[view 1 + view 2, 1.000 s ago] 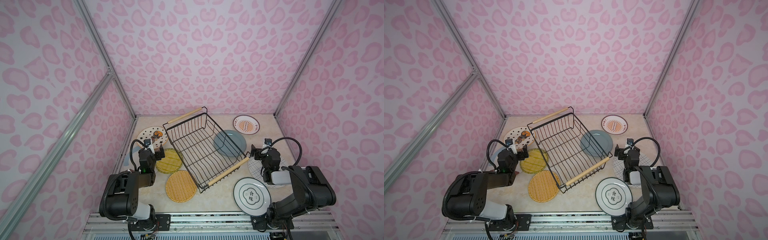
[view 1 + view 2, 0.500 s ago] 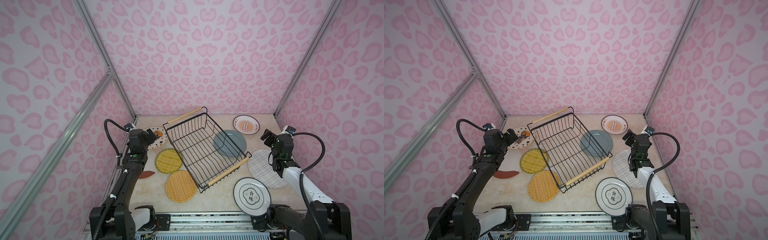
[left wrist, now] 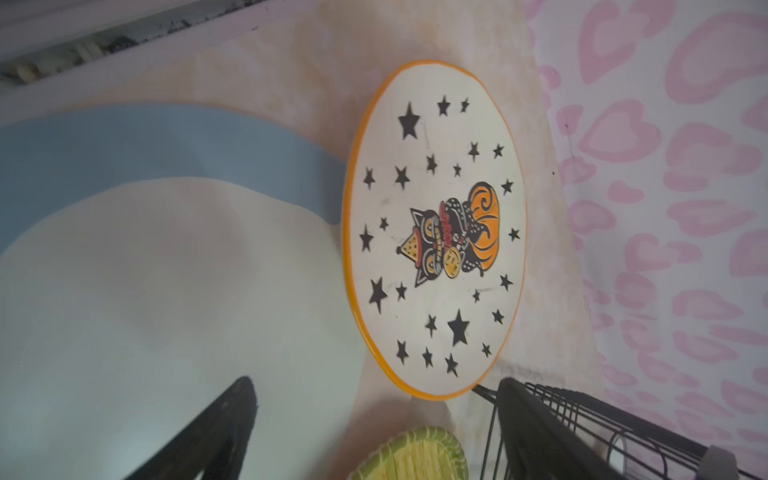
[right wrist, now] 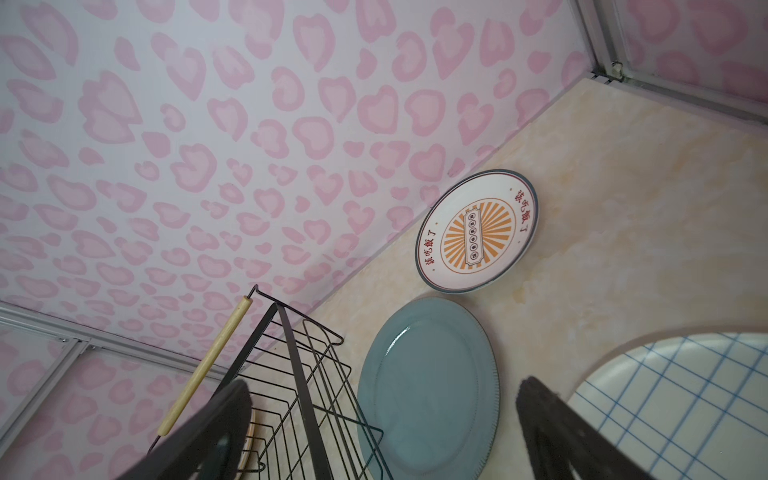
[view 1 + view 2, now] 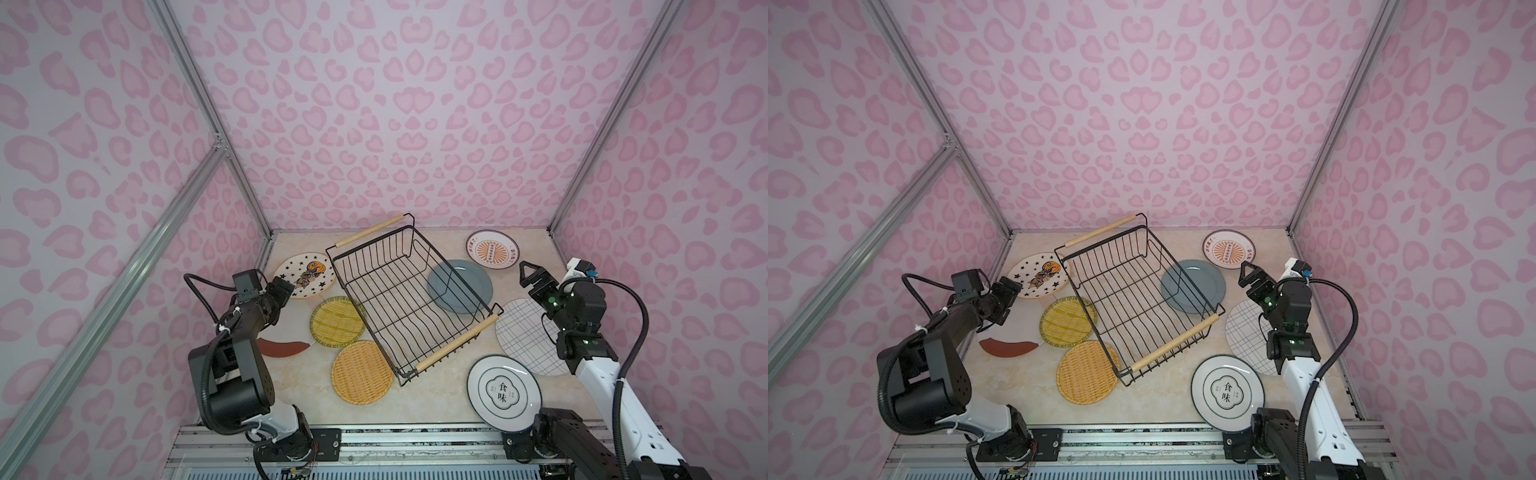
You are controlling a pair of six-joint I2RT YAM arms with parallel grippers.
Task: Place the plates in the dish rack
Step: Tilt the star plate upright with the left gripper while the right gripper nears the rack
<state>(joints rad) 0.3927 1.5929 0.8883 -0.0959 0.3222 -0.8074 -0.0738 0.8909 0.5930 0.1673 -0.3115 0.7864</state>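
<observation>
The table (image 5: 299, 386) is pale and shiny like stone. Pink walls (image 5: 395, 124) with blobby hearts stand around it. The dish rack (image 5: 456, 343) sits slanted in the middle, between the two claws.

The left claw (image 5: 286, 289) is spread wide and empty. It hangs over a big white plate (image 5: 297, 332), and the star plate (image 5: 305, 276) lies flat just in front of its tips. A yellow woven plate (image 5: 336, 322) and a second woven plate (image 5: 361, 372) lie between this claw's arm and the rack.

The right claw (image 5: 527, 272) is spread wide and empty too. The grid plate (image 5: 519, 336) lies under its arm. The grey-blue plate (image 5: 465, 286) lies just ahead, beside the rack, and the sunburst plate (image 5: 492, 254) farther on.
</observation>
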